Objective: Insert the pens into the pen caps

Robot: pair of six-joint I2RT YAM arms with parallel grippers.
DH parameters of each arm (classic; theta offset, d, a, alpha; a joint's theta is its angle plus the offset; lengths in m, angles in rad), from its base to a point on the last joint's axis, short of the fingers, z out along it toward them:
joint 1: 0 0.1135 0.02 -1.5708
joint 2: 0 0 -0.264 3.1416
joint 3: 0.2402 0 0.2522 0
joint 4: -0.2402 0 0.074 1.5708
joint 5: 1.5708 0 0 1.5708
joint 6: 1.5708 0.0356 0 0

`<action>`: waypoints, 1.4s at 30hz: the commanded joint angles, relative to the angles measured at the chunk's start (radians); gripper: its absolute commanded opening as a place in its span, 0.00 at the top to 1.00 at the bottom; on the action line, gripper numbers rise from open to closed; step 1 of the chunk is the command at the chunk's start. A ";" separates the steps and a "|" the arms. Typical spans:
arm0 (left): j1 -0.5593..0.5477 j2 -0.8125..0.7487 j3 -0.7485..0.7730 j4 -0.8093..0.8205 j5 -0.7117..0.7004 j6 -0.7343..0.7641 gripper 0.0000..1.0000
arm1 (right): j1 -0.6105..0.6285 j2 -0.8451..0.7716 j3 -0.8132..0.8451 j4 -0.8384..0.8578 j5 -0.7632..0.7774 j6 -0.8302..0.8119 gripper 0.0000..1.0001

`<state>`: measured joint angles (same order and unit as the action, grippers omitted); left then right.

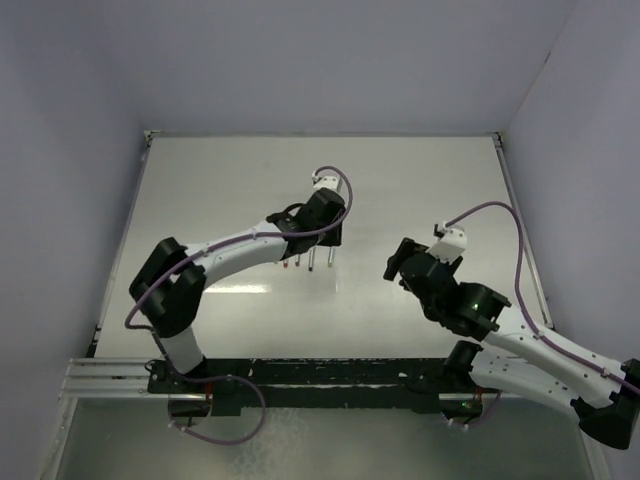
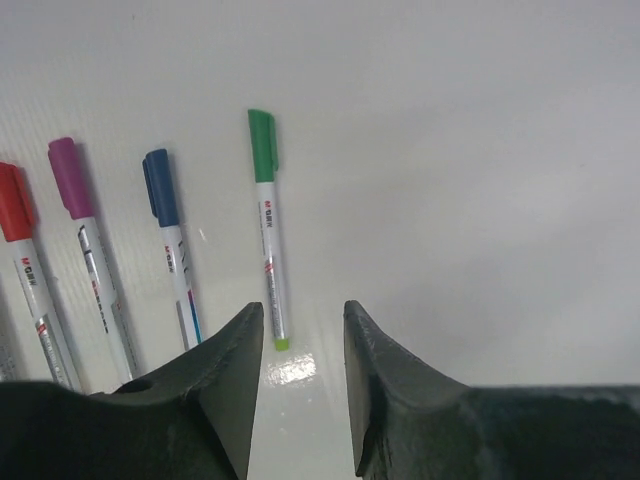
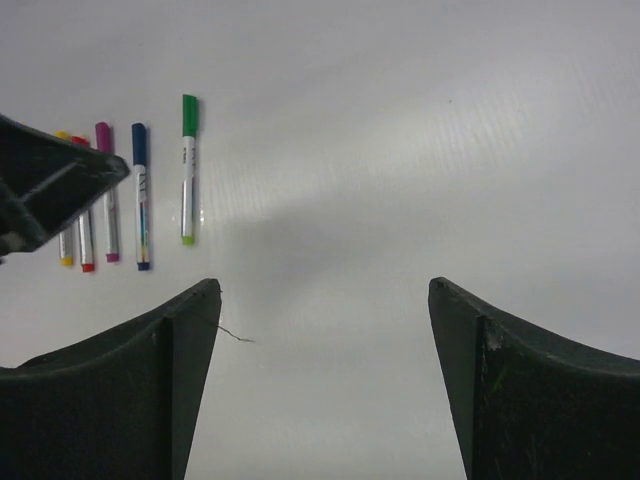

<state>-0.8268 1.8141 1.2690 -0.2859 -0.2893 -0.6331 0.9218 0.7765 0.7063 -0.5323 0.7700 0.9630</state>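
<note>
Pens (image 3: 141, 195), capped, lie in a row on the worktop (image 2: 480, 150). Green pen (image 2: 268, 240) lies just ahead of my left tool (image 2: 300, 318), jaws narrowly parted, empty. My right tool (image 3: 325, 290) gapes wide, empty, pens ahead-left.

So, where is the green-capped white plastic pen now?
In the left wrist view, the green-capped pen lies before the left gripper, right of the blue-capped pen.

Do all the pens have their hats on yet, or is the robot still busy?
Nearly finished, it seems. Done: the green pen, blue pen, purple pen and red pen lie side by side with caps on; the yellow pen is half hidden, though a yellow cap peeks out. In hand: nothing, the left claw and right claw are both open and empty. Left: no loose caps show.
</note>
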 commanded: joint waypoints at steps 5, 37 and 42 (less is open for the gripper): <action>0.006 -0.371 -0.182 0.117 -0.022 0.056 0.32 | 0.000 -0.036 0.031 -0.198 0.168 0.116 0.02; 0.316 -0.791 -0.487 -0.258 -0.122 -0.032 0.01 | -1.000 -0.017 -0.084 0.222 -0.525 -0.342 0.00; 0.316 -0.834 -0.504 -0.235 -0.139 -0.036 0.01 | -1.000 -0.044 -0.085 0.220 -0.516 -0.345 0.00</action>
<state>-0.5171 1.0275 0.7715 -0.5484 -0.3954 -0.6392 -0.0734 0.7513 0.6281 -0.3466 0.2672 0.6418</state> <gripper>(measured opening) 0.990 0.995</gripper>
